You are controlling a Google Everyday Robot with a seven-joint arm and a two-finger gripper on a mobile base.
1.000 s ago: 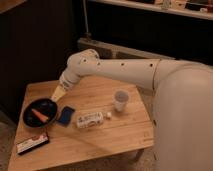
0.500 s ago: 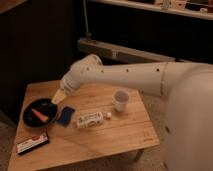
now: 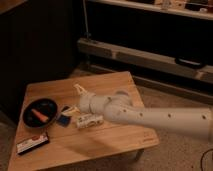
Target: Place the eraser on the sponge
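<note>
The eraser (image 3: 32,144), a long flat black block with a white face and red stripe, lies near the front left corner of the wooden table (image 3: 110,150). The small dark-blue sponge (image 3: 63,120) lies just right of the black pan. My gripper (image 3: 72,109) hangs high at the end of the white arm, beyond the sponge's upper right edge and well away from the eraser. I see nothing held in it.
A round black pan (image 3: 40,112) holding an orange carrot (image 3: 39,115) sits at the left. A white labelled bottle (image 3: 90,120) lies on its side right of the sponge, under the arm. The white arm (image 3: 150,117) crosses the table's right half.
The arm has swung across the table, covering the white cup. The gripper has moved from above the pan's edge to beyond the sponge. The eraser has not moved.
</note>
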